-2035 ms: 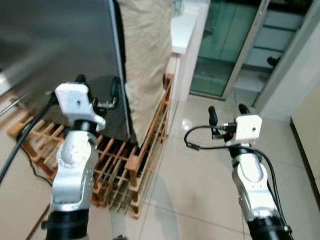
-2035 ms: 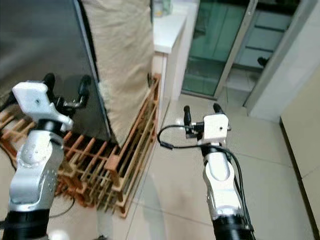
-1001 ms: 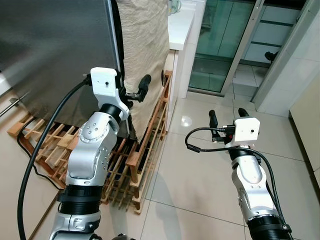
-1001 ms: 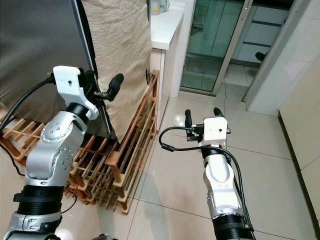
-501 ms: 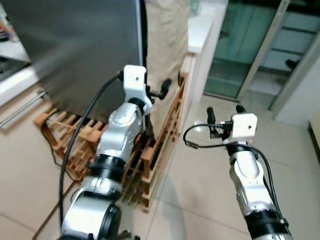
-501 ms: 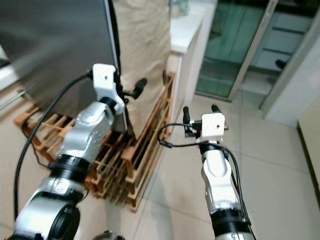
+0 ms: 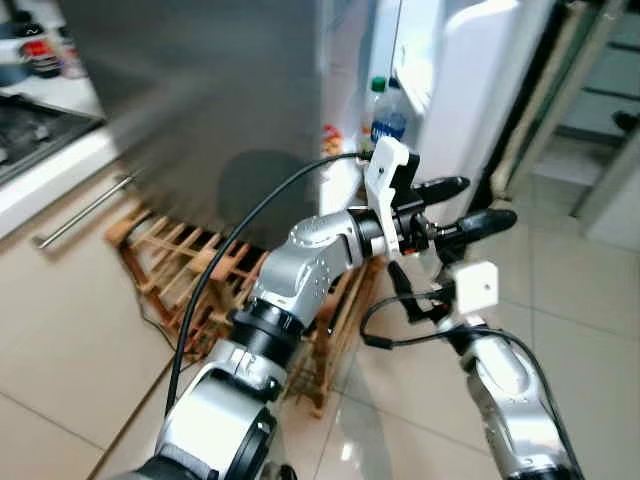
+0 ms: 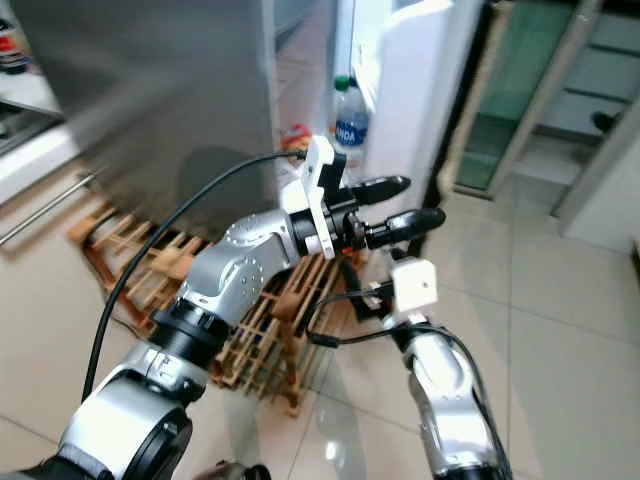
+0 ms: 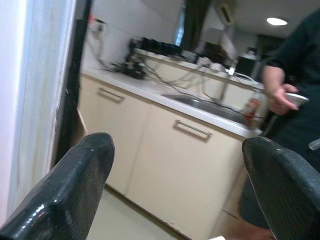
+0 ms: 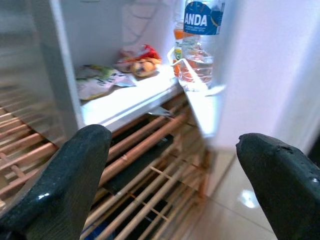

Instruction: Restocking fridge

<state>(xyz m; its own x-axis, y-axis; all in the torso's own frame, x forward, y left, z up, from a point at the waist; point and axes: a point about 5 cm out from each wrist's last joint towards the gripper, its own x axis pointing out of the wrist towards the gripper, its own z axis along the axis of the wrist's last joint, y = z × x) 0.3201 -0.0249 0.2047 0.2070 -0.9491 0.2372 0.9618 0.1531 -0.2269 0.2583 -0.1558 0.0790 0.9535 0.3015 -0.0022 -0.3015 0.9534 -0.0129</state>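
The grey steel fridge [image 7: 220, 90] stands open. Its white door [image 7: 470, 70] is swung out to the right. A water bottle with a blue label [image 7: 386, 112] stands in the door shelf [image 10: 200, 95], with an orange bottle [image 10: 178, 35] behind it. Packets of food [image 10: 100, 77] lie on the white bottom shelf [image 10: 127, 100]. My left gripper [image 7: 465, 203] reaches forward in front of the door, open and holding nothing. My right gripper [image 10: 175, 150] is lower, facing the fridge's inside, also open and holding nothing.
A wooden slatted rack [image 7: 190, 270] lies on the floor under and in front of the fridge. A kitchen counter with a bar handle [image 7: 80, 210] runs along the left. Tiled floor [image 7: 590, 300] opens to the right. A person in dark clothes [image 9: 300, 100] stands by another counter.
The fridge door has swung open, showing its white inside and the bottles. My left arm has stretched forward and to the right. The camera has turned left.
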